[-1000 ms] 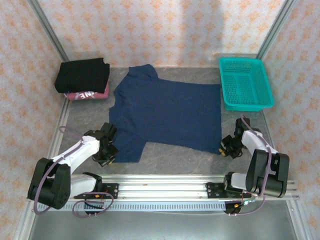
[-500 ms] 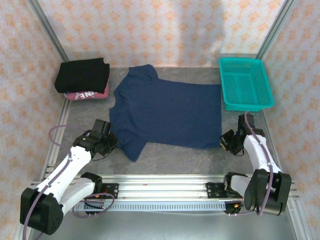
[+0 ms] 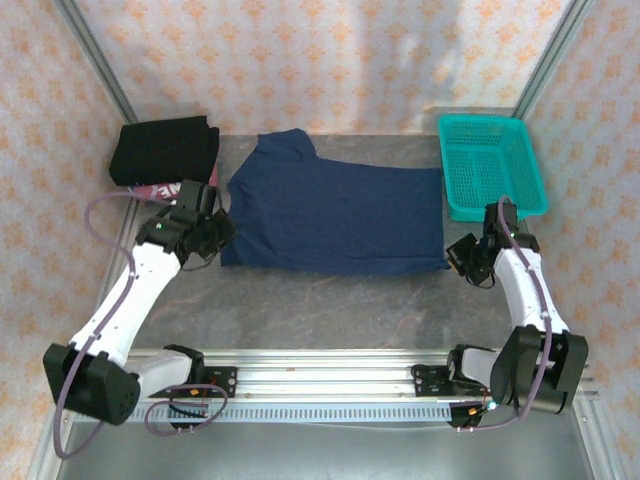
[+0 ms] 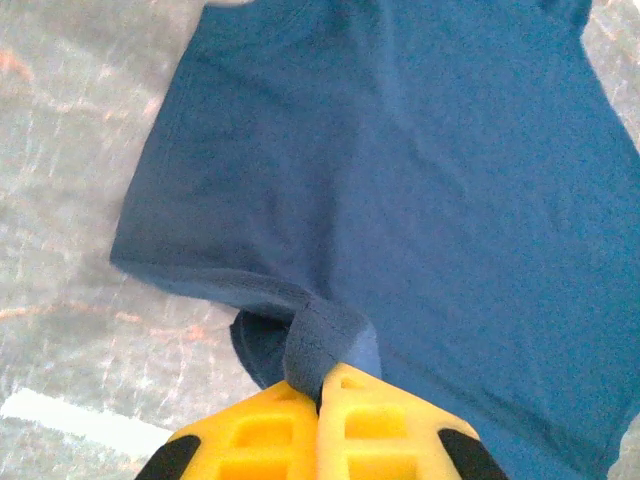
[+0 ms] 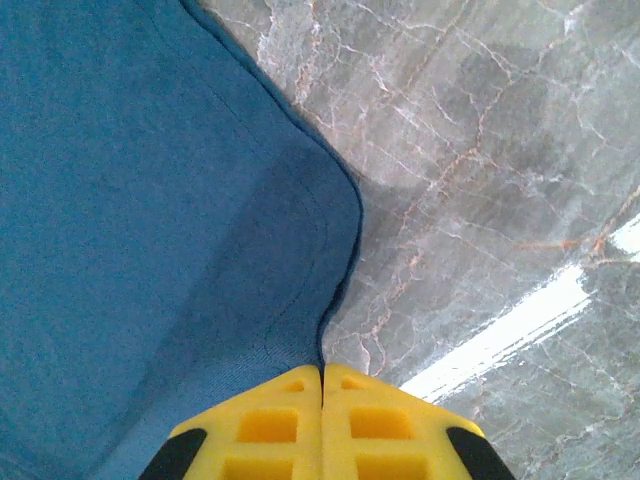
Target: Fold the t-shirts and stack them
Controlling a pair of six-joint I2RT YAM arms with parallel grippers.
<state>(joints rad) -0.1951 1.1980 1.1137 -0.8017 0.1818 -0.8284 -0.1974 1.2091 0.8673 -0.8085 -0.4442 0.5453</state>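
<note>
Outstretched, left claw (image 3: 214, 236) and right claw (image 3: 458, 259) pinch the navy t-shirt (image 3: 330, 210).

I'm looking at a grey marbled bench (image 3: 330, 300) with pale veins running through the stone. A navy t-shirt (image 3: 340, 215) lies spread across its middle, and its near-left corner is bunched up off the surface. In the far left corner, a pink t-shirt (image 3: 160, 188) rests on the stone under a folded black t-shirt (image 3: 165, 148). At the far right sits a teal basket (image 3: 445, 170), just beside the navy cloth.
</note>
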